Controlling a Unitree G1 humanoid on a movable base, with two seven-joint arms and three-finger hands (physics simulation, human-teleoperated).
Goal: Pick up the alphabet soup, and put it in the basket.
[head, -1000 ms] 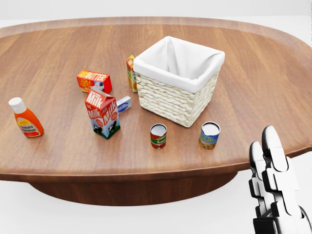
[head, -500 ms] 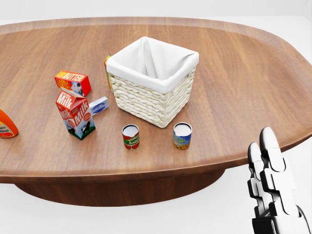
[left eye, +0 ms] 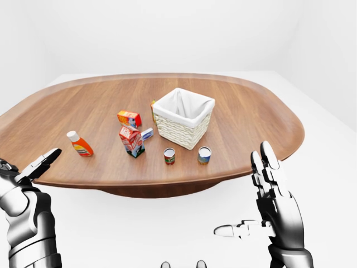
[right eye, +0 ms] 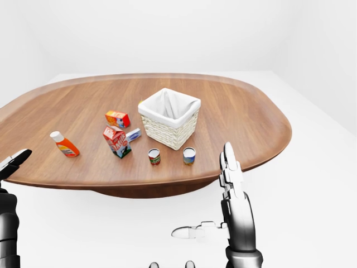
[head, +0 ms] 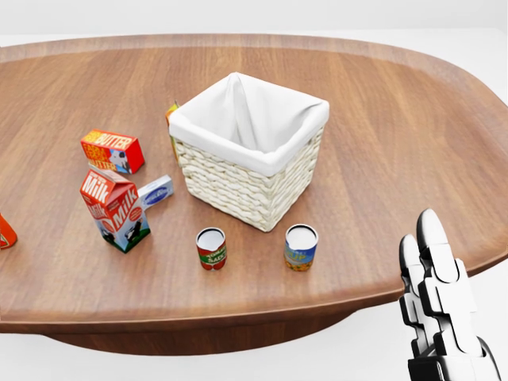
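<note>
Soup can upright on surface, near basket.
Rigid, light, smooth: grip its sides mid-height. Right hand and left hand fingers open, empty.

Two cans (upright) beside basket

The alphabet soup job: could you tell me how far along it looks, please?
Nothing looks done yet. The alphabet soup stands upright on the table, apart from the basket. Neither the left hand nor the right hand holds anything; both are open, off the table's near edge. Left to do: reach in, grasp the can, lift it and put it in the basket.
</note>
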